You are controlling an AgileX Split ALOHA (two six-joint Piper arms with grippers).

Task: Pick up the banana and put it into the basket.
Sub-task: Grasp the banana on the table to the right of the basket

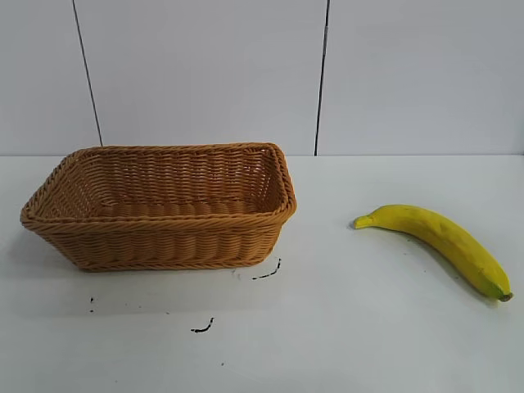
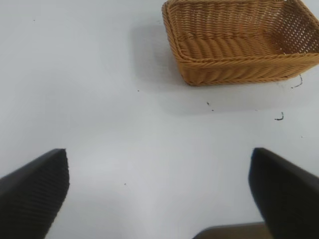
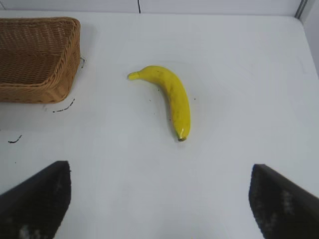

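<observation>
Banana (image 1: pixel 438 239) lies on the table (image 1: pixel 344 327), well apart from the basket (image 1: pixel 160 209); left gripper (image 2: pixel 158 199) and right gripper (image 3: pixel 159 199) hang wide open, holding nothing.

Woven wicker basket (image 1: pixel 155 233), smooth-skinned banana (image 1: pixel 442 237), matt white table (image 1: pixel 344 327).

You have bare surface (image 1: pixel 344 327) all round the banana (image 1: pixel 438 241), so it is reachable from above or either side. The basket (image 1: pixel 160 237) stands well apart, its top open and nothing inside.

The banana (image 3: pixel 170 97) lies on the table (image 3: pixel 239 74) (apart from the basket (image 3: pixel 37 59)), below the open right hand (image 3: pixel 159 199).
</observation>
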